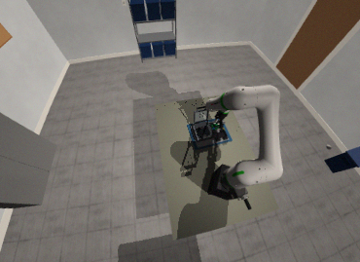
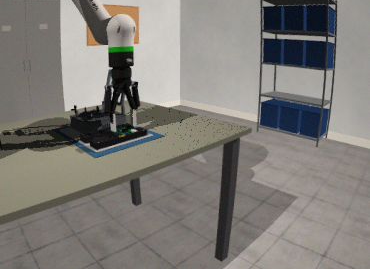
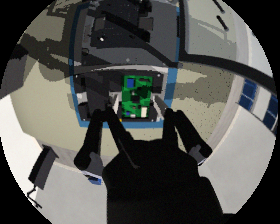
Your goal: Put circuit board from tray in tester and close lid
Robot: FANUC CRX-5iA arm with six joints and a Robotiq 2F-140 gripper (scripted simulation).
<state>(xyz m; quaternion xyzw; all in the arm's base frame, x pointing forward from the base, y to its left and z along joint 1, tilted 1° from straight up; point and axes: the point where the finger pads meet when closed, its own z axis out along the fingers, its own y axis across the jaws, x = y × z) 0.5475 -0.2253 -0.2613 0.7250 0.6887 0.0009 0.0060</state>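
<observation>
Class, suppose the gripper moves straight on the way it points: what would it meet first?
Probably the tray, its fingertips entering beside the circuit board's long edges; whether they clear the pocket walls is unclear.

White arm [image 1: 270, 134] [image 2: 90, 5], green rings, black pincer [image 1: 220, 118] [image 2: 123, 119] [image 3: 136, 99].
</observation>
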